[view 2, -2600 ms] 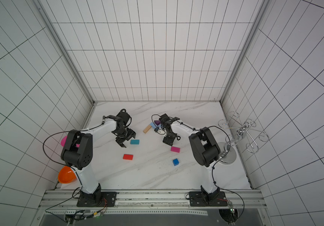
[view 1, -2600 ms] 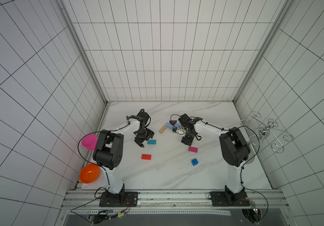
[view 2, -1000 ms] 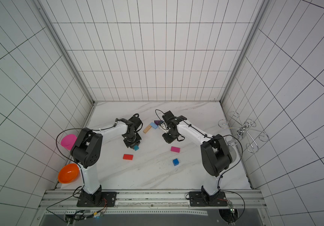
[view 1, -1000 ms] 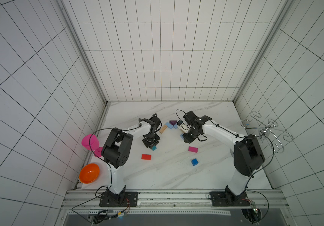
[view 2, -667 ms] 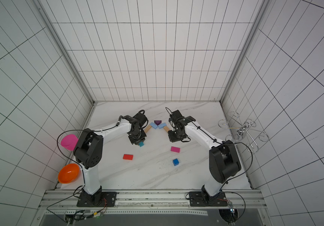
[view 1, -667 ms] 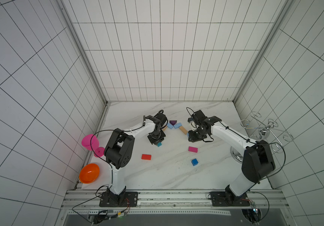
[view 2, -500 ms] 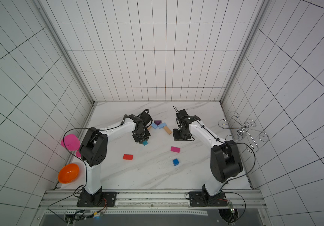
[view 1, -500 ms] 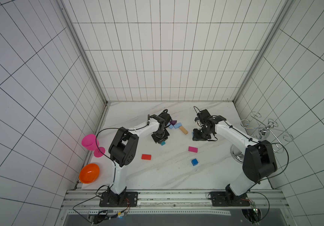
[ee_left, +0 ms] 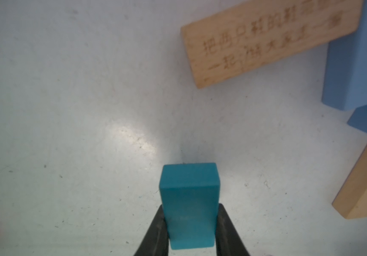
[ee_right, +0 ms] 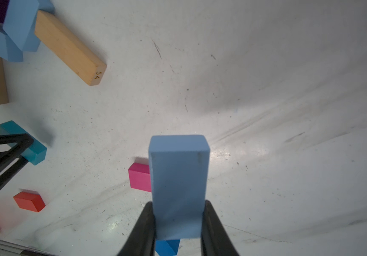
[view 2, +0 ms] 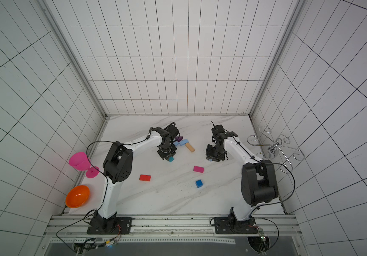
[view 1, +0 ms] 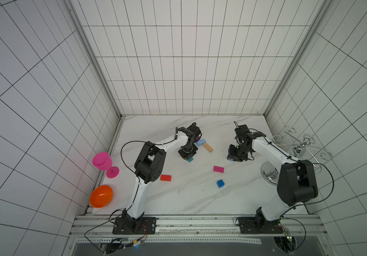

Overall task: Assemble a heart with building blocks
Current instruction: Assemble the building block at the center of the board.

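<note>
Overhead, heart [view 2: 183, 143]: only the upper part laid, at the far side of the table [view 1: 189, 199]. Purple triangle [view 2: 178, 138] as notch, light blue pieces [view 1: 201, 142] touching it, plain tan block [view 1: 208, 147] slanting off toward the right arm's side. Judged roughly half built.
Overhead, left claw [view 1: 188, 155]: low over the marble, just beside the heart, with the teal block [view 1: 190, 159] poking out underneath. Probably placed there to carry the outline down on that side.
Overhead, right claw [view 1: 234, 157]: well apart from the heart, on its opposite side. Grip hard to read from up here.
Overhead, spares: magenta block [view 1: 218, 169], red block [view 1: 165, 177] and blue cube [view 1: 220, 183], scattered nearer the bases. Presumably saved for the lower sides and the point.
Left wrist, grip: pinched narrow across the teal block, far end sticking out past the tips. Resting on the surface or just above it, cannot tell. Engraved tan block [ee_left: 266, 42] ahead, near but not touching.
Right wrist, grip: closed partway across the width of a light blue block [ee_right: 178, 184], held clear of the table, with the magenta block and blue cube showing beneath it. Heart off to one side, well apart.
</note>
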Tool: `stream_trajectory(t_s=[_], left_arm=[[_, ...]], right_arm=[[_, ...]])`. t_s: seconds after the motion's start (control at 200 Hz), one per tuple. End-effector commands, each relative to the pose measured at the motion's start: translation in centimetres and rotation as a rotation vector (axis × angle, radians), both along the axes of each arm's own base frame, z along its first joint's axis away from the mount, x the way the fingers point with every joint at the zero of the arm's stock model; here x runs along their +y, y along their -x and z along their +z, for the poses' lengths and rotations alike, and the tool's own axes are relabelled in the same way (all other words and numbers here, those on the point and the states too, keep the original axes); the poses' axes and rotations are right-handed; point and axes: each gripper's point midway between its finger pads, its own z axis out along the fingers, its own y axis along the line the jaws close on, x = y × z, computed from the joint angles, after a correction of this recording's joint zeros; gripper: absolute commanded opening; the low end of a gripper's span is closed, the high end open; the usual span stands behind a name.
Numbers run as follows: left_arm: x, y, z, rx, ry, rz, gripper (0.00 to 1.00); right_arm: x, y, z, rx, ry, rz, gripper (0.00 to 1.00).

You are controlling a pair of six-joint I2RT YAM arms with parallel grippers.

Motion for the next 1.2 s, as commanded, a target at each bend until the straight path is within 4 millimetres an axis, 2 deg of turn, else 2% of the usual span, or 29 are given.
stream_trajectory(t_s=[0.0, 0.36, 0.64, 1.194], left_arm=[[0.2, -0.1, -1.0, 0.019, -0.04, 0.063, 0.14], [-0.2, -1.7, -2.2, 0.027, -0.083, 0.089, 0.13], [-0.2, -2.6, -2.5, 0.018, -0.102, 0.111, 0.13], [1.1, -3.9, -2.6, 0.009, -0.125, 0.153, 0.12]], right_arm=[[-0.9, 1.1, -0.6, 0.051, 0.051, -0.01, 0.0], [-0.5, 1.0, -1.4, 0.083, 0.04, 0.028, 0.0], [-0.1, 0.6, -1.7, 0.089, 0.028, 0.054, 0.0], [0.5, 0.5, -2.5, 0.112, -0.002, 0.069, 0.0]])
